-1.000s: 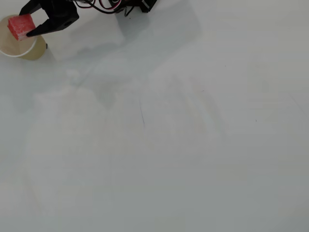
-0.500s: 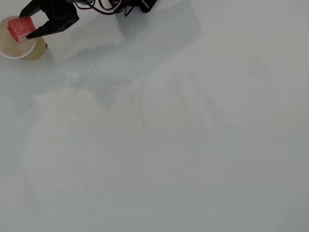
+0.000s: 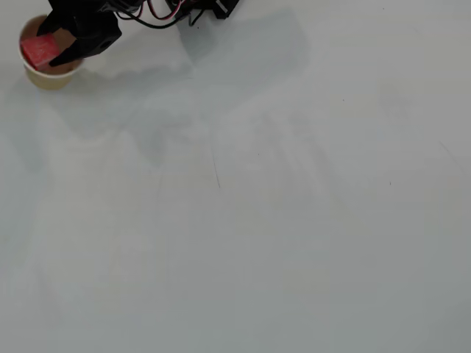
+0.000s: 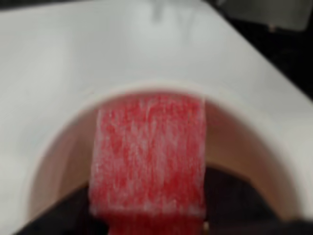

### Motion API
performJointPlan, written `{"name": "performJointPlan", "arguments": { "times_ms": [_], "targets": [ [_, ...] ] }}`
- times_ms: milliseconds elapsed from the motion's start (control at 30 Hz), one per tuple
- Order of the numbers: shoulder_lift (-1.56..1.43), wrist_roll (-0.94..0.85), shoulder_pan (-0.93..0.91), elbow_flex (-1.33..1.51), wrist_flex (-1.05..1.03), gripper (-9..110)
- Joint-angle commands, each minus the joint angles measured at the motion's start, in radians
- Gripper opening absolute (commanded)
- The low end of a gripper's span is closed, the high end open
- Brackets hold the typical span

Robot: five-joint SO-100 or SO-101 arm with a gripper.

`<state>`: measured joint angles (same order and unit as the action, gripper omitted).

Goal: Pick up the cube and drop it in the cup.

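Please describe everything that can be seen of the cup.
The cup is a tan paper cup with a round pale rim, tipped to one side on the white table, top left in the overhead view. The red cube sits within its mouth, between the black gripper fingers. Contact with the cup cannot be told.

- The place looks like a bare robot test bench rather than a lived-in room; whether it sits in a home, a lab or an office cannot be told.
- A plain white tabletop point(image 3: 280, 220) fills nearly the whole overhead view, marked only by faint smudges and thin scratches.
- Loose red and black wires point(image 3: 158, 9) run along the arm at the top edge, bare hobby-style cabling.
- In the wrist view the white tabletop point(image 4: 98, 44) ends at a dark, blurred surround point(image 4: 283, 63) at the upper right.
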<state>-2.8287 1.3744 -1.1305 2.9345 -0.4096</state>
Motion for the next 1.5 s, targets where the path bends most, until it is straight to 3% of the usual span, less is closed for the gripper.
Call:
{"name": "performJointPlan", "arguments": {
  "times_ms": [0,1467],
  "targets": [
    [0.02,-0.005,0.017,-0.152,0.052,0],
    [0.146,-0.003,0.049,-0.319,0.133,0]
  ]
}}
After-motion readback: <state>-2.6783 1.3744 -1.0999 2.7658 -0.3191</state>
